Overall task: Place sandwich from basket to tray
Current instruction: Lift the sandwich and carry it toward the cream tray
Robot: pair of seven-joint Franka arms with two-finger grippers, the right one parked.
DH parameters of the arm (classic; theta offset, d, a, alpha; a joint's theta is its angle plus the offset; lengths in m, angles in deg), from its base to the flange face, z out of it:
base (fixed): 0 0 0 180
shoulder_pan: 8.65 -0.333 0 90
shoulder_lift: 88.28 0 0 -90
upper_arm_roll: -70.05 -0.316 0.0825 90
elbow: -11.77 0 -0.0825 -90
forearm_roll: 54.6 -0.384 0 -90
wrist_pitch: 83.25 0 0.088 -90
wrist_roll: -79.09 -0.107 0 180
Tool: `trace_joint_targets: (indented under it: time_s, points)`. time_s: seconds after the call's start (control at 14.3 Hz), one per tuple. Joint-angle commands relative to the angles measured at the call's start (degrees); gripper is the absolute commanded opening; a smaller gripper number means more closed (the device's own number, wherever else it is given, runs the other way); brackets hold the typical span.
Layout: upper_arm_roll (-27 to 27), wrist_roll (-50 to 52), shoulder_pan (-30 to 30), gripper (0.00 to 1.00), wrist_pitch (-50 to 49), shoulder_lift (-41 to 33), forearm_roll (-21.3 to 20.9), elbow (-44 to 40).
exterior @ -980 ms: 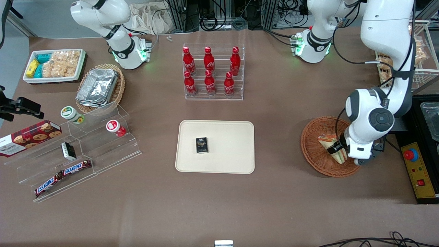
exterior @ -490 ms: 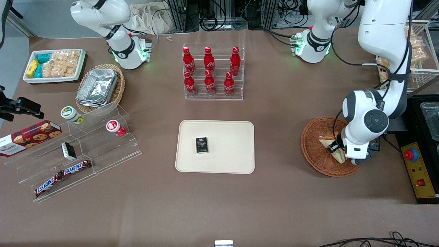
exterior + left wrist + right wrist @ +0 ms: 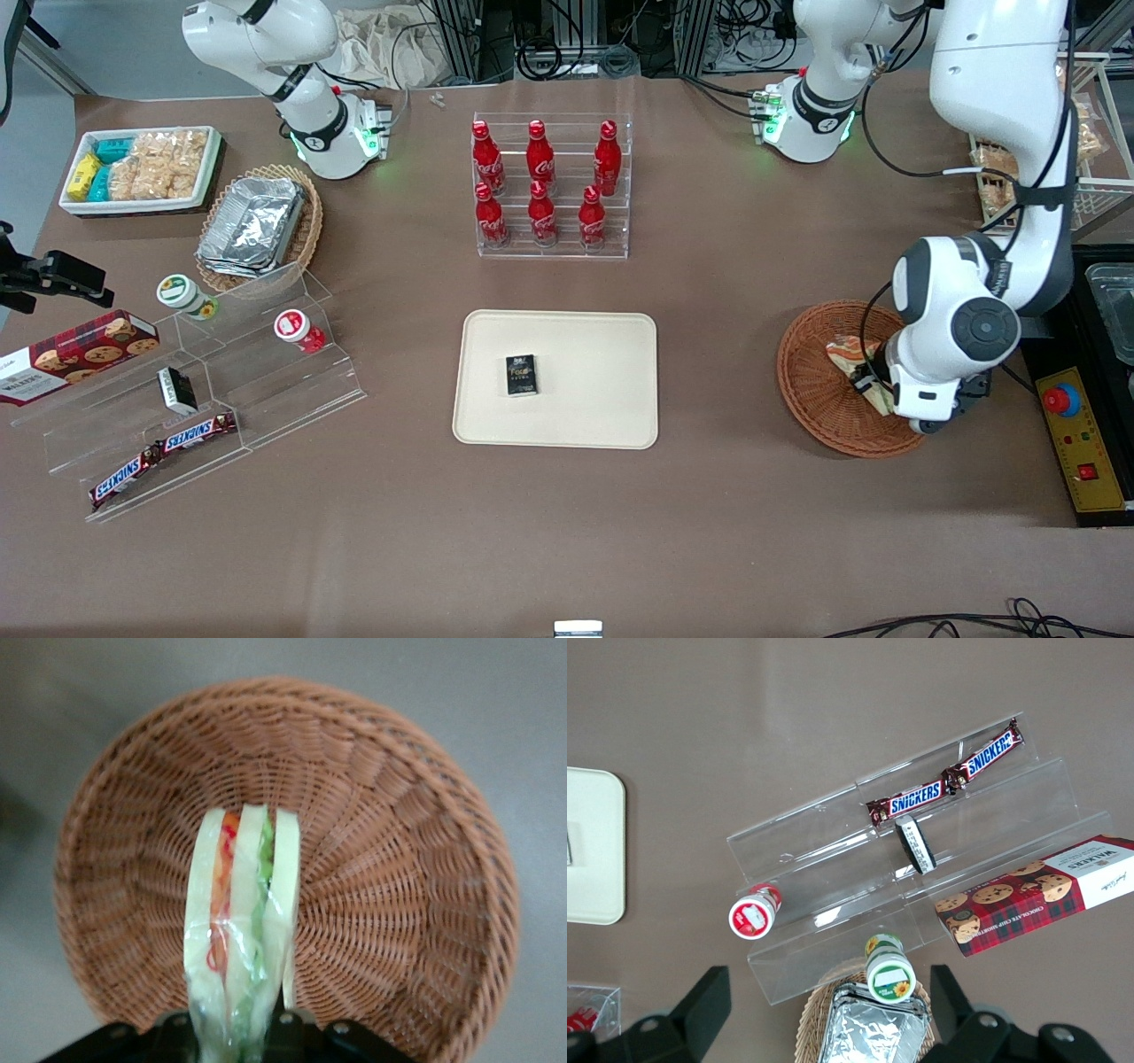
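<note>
The sandwich (image 3: 241, 930), a wrapped wedge with orange, green and pink layers, stands on edge between my gripper's two fingers. My gripper (image 3: 864, 383) is shut on the sandwich (image 3: 852, 365) just above the reddish-brown wicker basket (image 3: 811, 381), which lies toward the working arm's end of the table. Under the wedge the wrist view shows the basket's woven bowl (image 3: 390, 859). The cream tray (image 3: 602, 390) lies at the table's middle and holds only a small black box (image 3: 522, 375).
A clear rack of red cola bottles (image 3: 549, 186) stands farther from the front camera than the tray. Toward the parked arm's end are acrylic steps (image 3: 204, 399) with snack bars and cups, a cookie box (image 3: 75, 352), a tan basket with foil containers (image 3: 257, 226) and a white snack bin (image 3: 142, 168).
The sandwich has come up off the basket floor in my shut gripper and stands more upright. The wrist shifted slightly over the basket.
</note>
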Motion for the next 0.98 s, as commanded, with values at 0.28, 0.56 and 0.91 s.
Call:
trace_joint_targets:
  time_s: [0.28,0.56,0.91]
  points:
    - [5.82,-6.05,2.81,0.00,-28.09,0.20,0.37,-26.01]
    - [15.66,-6.23,2.90,0.00,-29.53,0.29,0.55,-29.38]
    - [25.97,-5.43,4.47,0.00,-22.95,10.72,0.19,-35.25]
